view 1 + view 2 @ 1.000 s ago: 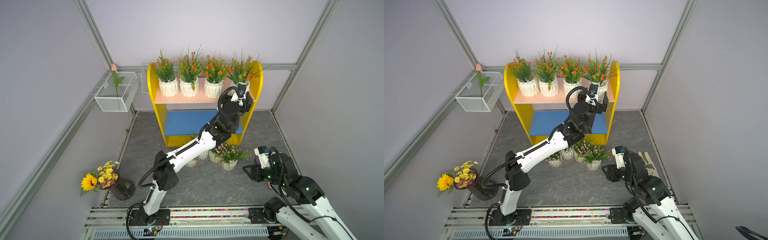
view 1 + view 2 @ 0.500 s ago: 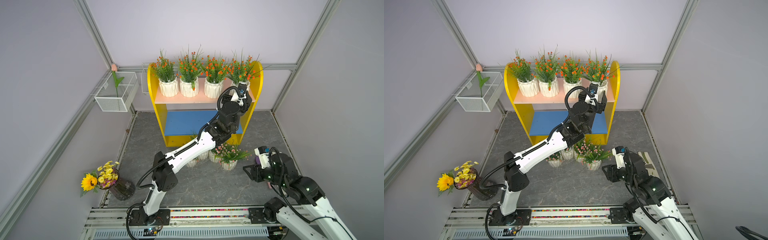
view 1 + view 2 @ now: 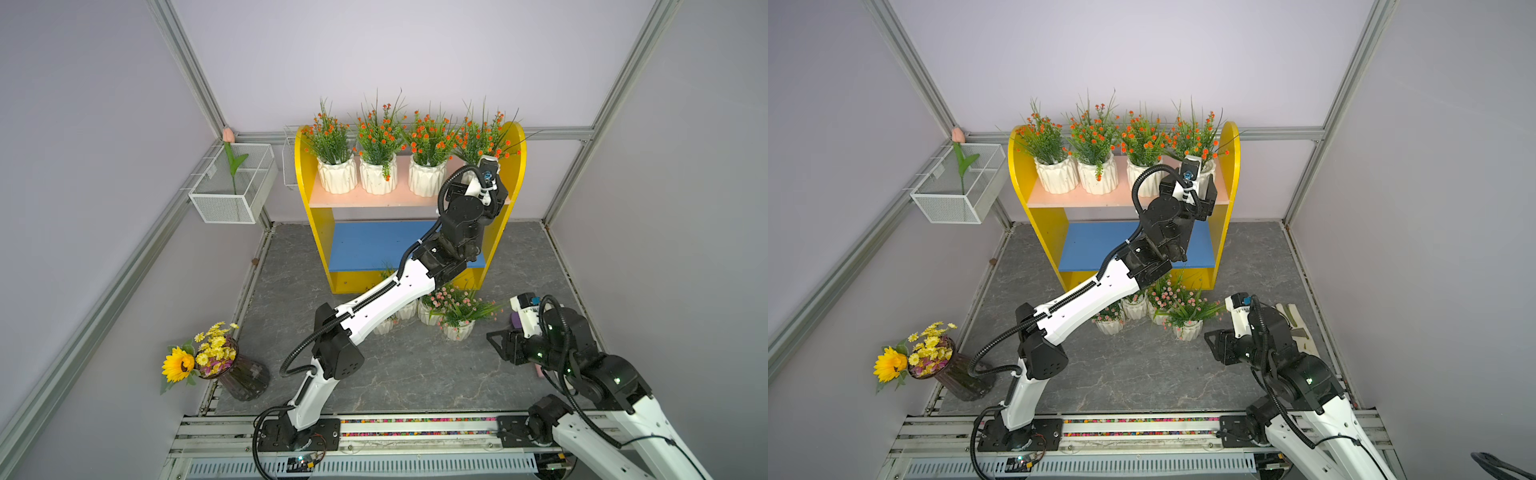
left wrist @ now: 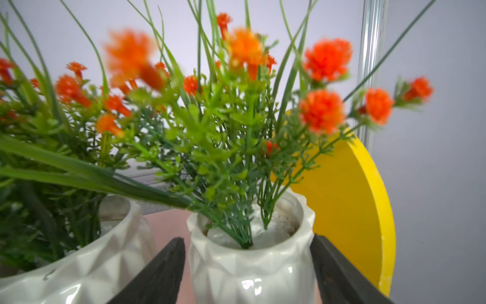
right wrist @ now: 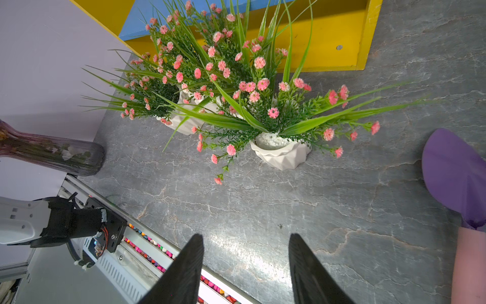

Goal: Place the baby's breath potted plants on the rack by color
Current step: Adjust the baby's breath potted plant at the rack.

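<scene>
Since a sec ago the L gripper (image 4: 247, 238) has drawn its jaws in. Both black fingers (image 4: 163, 268) now sit against the sides of the 4th orange pot (image 4: 252, 271), so it's a wide grip on that pot. L arm is about where it was, R arm too.

That pot stands upright at the right end of the pink upper board (image 3: 374, 200) of the rack (image 3: 305, 178), just beside the right yellow panel (image 4: 349, 200) (in both top views the wrist hides most of the white pot, only sprigs show above it). 3 more orange pots (image 3: 377, 179) line up to its left on the same board, upright and close together. Blue lower board (image 3: 374, 245) sits below, partly behind the L arm.

Pink-bloom pots (image 3: 1187, 330), 4 as far as I can count, cluster on the grey floor (image 3: 415, 374) just on the near side of the rack, partly under the L forearm. Whether the pots touch, can't tell.

R gripper (image 5: 246, 237) hovers over the floor near-right of that cluster, jaws moderately apart w/ nothing between them.

Farther out: wire basket (image 3: 228, 187) w/ a tulip stem on the left wall, and a dark vase (image 3: 245, 378) of sunflower + daisies at near left. A purple item (image 5: 455, 171) lies on the floor by the R wrist, can't tell what.
</scene>
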`<state>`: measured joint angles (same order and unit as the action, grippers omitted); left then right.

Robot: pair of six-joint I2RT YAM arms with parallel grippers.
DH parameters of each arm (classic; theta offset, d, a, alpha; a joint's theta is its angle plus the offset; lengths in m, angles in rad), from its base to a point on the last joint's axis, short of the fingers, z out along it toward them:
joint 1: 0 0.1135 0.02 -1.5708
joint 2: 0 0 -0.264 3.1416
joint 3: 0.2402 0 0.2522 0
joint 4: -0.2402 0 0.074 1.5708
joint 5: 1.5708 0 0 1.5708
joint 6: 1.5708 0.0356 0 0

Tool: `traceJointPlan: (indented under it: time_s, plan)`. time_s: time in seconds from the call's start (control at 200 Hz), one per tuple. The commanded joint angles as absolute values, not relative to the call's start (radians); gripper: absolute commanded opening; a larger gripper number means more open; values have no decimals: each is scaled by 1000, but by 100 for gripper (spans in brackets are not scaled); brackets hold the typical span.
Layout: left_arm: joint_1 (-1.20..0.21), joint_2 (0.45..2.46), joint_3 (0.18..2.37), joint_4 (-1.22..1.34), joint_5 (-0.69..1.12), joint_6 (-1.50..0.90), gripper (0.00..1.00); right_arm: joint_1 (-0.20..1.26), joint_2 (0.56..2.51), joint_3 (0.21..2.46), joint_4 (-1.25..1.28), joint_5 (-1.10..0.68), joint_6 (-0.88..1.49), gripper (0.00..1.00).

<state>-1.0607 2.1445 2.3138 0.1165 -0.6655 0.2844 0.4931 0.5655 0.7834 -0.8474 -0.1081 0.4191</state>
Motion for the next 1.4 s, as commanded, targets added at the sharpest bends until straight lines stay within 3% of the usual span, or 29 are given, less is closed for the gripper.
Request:
traceJointPlan:
  time_s: [0.0, 0.775, 0.88, 1.395]
  plan:
    - [-1055, 2167, 2339, 81, -703, 286, 78, 490, 557, 769, -832, -101, 434, 55]
    - [-1017, 2221, 2427, -3, -690, 227, 81, 490, 565, 768, -833, -93, 436, 55]
    - [-1019, 2199, 2396, 0, -646, 218, 88, 491, 561, 767, -833, -89, 437, 56]
    - [-1080, 2007, 2136, 142, -650, 288, 92, 489, 565, 765, -831, -79, 441, 56]
